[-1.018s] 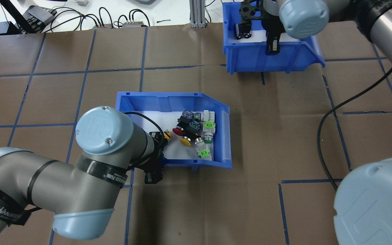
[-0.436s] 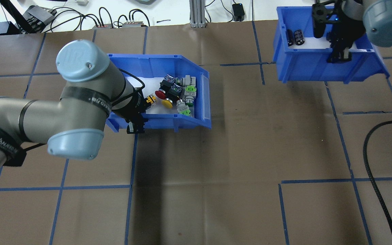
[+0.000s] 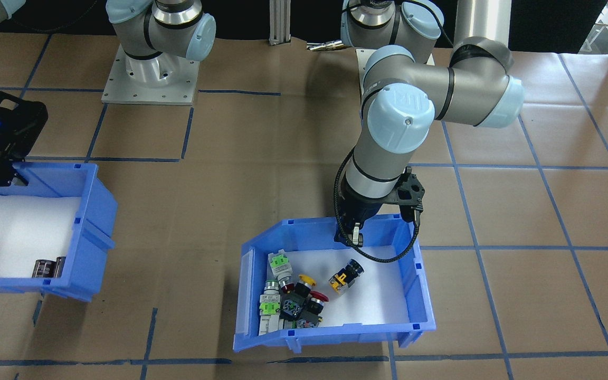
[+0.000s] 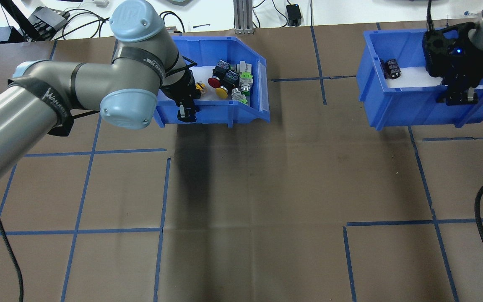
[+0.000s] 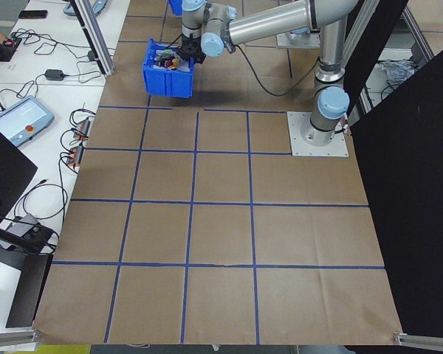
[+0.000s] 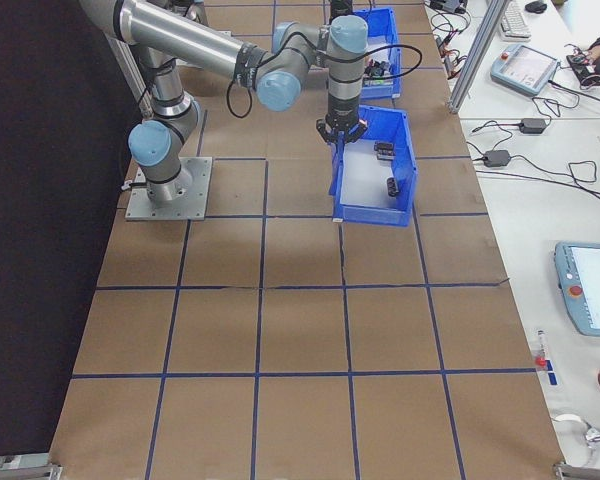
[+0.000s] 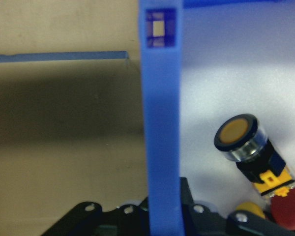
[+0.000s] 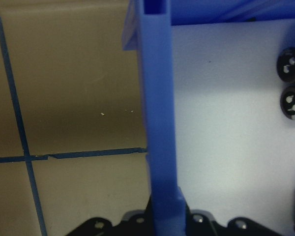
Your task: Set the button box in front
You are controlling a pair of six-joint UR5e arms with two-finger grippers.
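The button box (image 4: 216,112) is a blue bin with a white liner, at the far side of the table left of centre. A cluster of red, yellow, green and black push-buttons (image 4: 229,82) lies in it. My left gripper (image 4: 185,110) is shut on its near wall, one finger inside and one outside. In the front-facing view the button box (image 3: 335,333) fills the lower middle, with the left gripper (image 3: 354,237) on its top wall. In the left wrist view that blue wall (image 7: 160,123) runs between the jaws. My right gripper (image 4: 459,97) is shut on the matching blue bin (image 4: 409,111).
The other bin holds a few black cylinders (image 4: 392,69). Cables and small devices (image 4: 57,19) and an aluminium post (image 4: 243,16) line the far table edge. A black cable (image 4: 482,218) hangs at the right. Brown paper with blue tape lines (image 4: 266,222) covers the table.
My left arm has carried the button box away from the robot, toward the far edge. The right arm has carried the other bin to the right.
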